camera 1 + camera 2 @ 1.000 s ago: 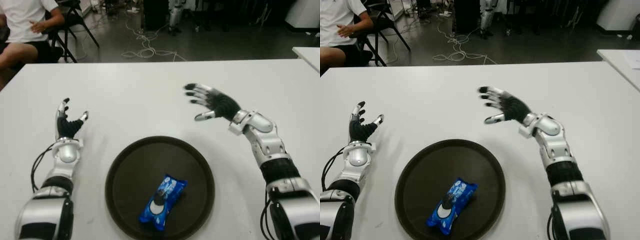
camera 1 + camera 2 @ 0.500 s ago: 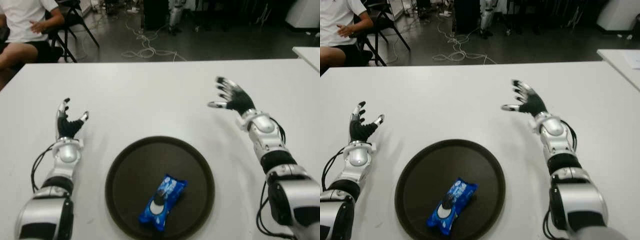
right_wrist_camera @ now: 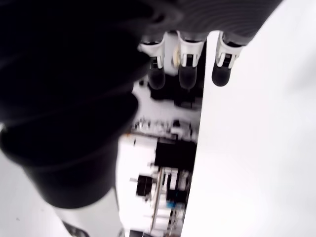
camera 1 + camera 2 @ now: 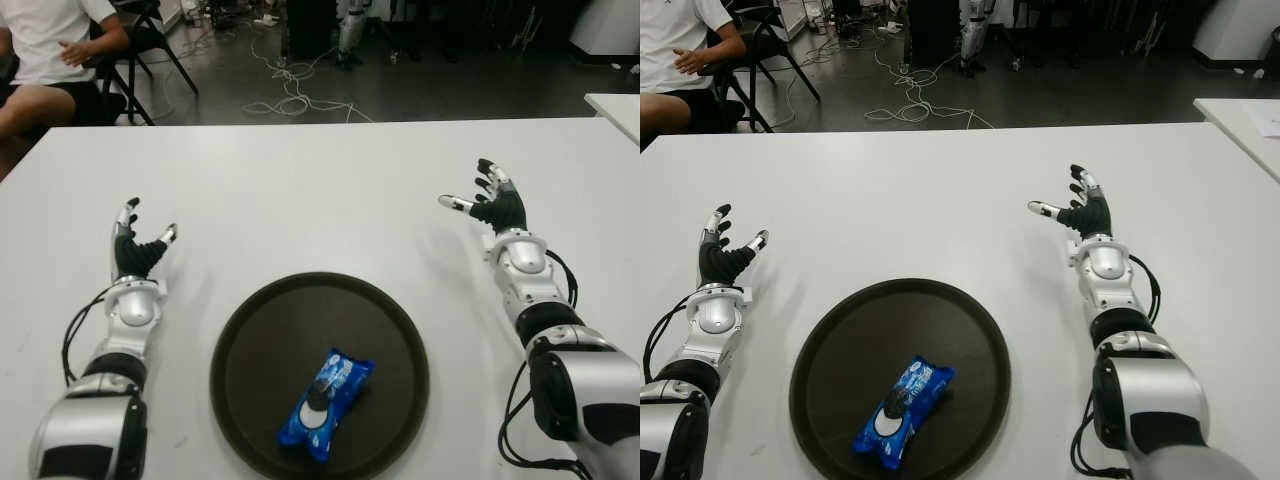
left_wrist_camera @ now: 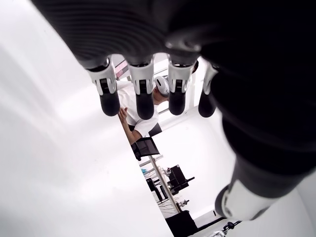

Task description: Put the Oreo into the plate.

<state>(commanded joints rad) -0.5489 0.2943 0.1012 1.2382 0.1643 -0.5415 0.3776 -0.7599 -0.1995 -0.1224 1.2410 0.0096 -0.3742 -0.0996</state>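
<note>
The right hand (image 4: 487, 203) is on the right of the white table (image 4: 300, 190), fingers spread wide, holding nothing. The left hand (image 4: 135, 243) shows left of the plate (image 4: 250, 330), fingers apart, also holding nothing. The blue Oreo pack (image 4: 325, 403) lies inside the dark round plate, slanted, long side running from near-left to far-right. Past the table are a dark floor with cables (image 4: 290, 95) and a seated person (image 4: 50, 50)
</note>
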